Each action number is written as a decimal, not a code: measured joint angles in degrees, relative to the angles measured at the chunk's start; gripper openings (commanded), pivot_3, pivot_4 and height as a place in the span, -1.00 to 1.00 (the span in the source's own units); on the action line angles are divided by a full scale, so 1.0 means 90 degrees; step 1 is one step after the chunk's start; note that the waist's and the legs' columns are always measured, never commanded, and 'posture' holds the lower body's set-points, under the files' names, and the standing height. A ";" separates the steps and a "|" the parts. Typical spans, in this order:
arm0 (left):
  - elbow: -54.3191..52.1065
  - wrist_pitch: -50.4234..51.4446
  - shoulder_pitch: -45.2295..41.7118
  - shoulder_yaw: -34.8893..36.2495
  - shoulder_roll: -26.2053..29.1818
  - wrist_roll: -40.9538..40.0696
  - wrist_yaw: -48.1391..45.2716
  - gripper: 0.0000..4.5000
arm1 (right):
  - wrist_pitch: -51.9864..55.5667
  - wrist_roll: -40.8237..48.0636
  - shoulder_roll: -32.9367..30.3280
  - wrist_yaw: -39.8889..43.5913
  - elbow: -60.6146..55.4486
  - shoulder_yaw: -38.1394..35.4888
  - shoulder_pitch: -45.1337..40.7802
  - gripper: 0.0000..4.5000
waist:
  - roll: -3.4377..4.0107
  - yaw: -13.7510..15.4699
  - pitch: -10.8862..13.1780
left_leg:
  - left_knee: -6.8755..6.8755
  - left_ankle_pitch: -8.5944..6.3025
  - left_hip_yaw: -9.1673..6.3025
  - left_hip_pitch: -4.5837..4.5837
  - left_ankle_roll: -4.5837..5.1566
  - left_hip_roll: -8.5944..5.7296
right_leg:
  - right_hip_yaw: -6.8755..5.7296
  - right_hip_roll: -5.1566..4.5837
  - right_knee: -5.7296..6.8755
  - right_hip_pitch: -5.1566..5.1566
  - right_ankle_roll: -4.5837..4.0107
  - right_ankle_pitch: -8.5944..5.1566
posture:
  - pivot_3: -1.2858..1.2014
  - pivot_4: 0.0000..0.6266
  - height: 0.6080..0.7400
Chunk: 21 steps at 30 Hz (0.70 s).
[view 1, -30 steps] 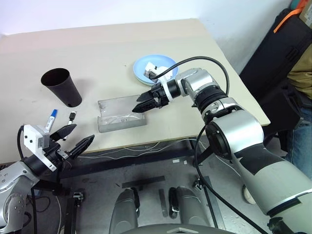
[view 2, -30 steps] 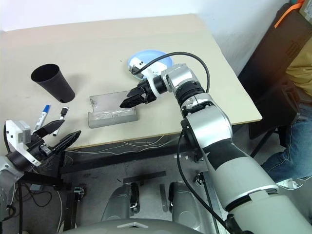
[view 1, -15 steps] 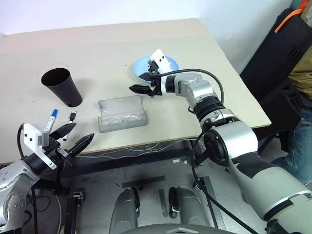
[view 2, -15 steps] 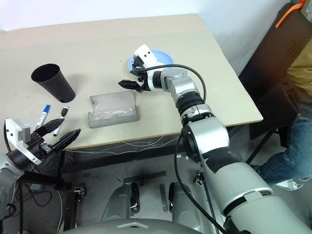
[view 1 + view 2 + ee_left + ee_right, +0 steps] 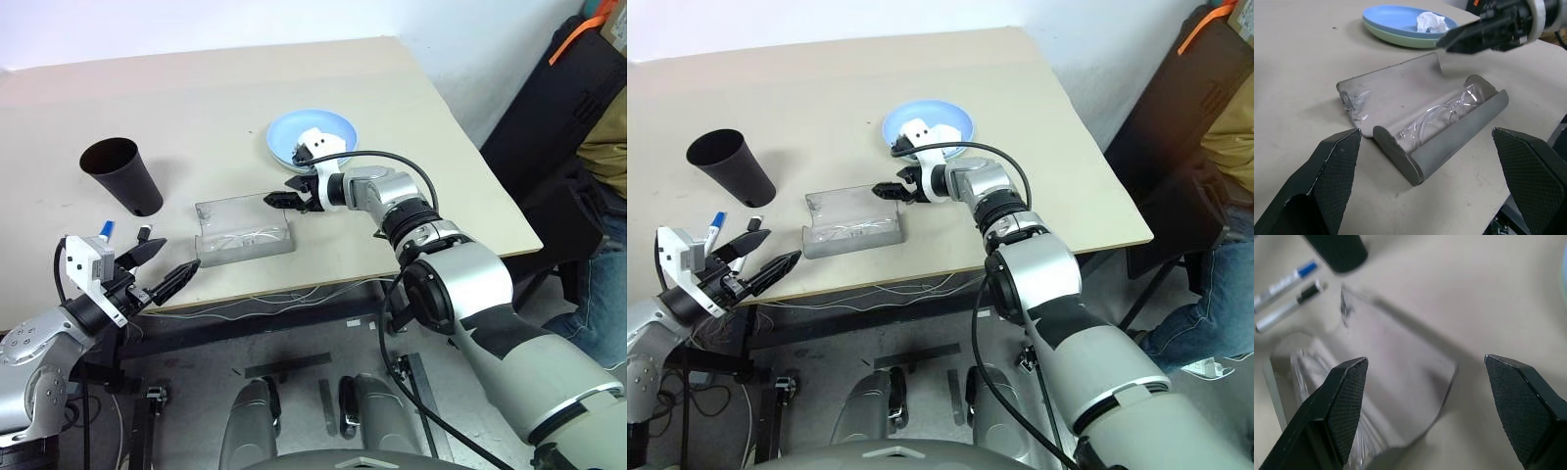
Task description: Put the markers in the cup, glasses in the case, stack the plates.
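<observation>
The grey case [image 5: 245, 227] lies open near the table's front edge, with the clear glasses [image 5: 1444, 115] inside its trough. My right gripper [image 5: 279, 191] is open at the far right corner of the raised lid, pointing left, with nothing between its fingers. Behind it the light blue plate [image 5: 333, 125] is stacked on the pale green one [image 5: 1396, 39]. The black cup [image 5: 122, 176] stands upright at the left. In front of it lie the blue-capped marker [image 5: 713, 224] and the black-capped marker [image 5: 752, 227]. My left gripper [image 5: 162, 264] hovers open and empty off the front edge, close to the markers.
A crumpled white tissue [image 5: 1431, 22] sits on the blue plate. Cables hang under the table's front edge [image 5: 294, 294]. A person sits beside a black case [image 5: 549, 117] at the far right. Bare tabletop [image 5: 196, 98] stretches behind the cup and case.
My right gripper drew back from over the case's lid toward the plates, turned at the wrist, then sank to the lid's far right corner. The left gripper hardly moved.
</observation>
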 measured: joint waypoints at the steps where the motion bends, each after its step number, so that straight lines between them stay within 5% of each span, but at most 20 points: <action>1: -0.0003 -0.0003 0.0017 0.0000 0.0000 0.0000 0.0001 1.00 | -0.0054 -0.0026 0.0032 -0.0038 0.0028 0.0005 -0.0002 0.79 | 0.0000 0.0000 0.0000 | 0.0000 0.0000 0.0000 0.0000 0.0000 0.0000 | 0.0000 0.0000 0.0000 0.0000 0.0000 0.0000 | 0.03 -0.52 0.48; 9: -0.0287 -0.0003 0.0487 0.0032 -0.0028 -0.0016 0.0117 1.00 | -0.0117 -0.0068 0.0237 -0.0320 0.0183 -0.0075 -0.0015 0.71 | 0.0000 0.0003 0.0000 | 0.0000 0.0000 -0.0002 0.0000 0.0000 0.0001 | 0.0001 0.0000 0.0000 0.0000 0.0000 0.0000 | 0.03 -0.52 0.48; 21: -0.0453 -0.0003 0.0729 0.0228 -0.0027 -0.0118 0.0186 1.00 | -0.0326 -0.0297 0.0256 -0.0098 0.0199 -0.0026 -0.0015 -0.99 | 0.0000 -0.0003 0.0000 | -0.0001 0.0000 -0.0002 0.0000 -0.0001 0.0002 | 0.0001 0.0001 -0.0001 -0.0002 -0.0001 0.0000 | 0.03 -0.52 0.48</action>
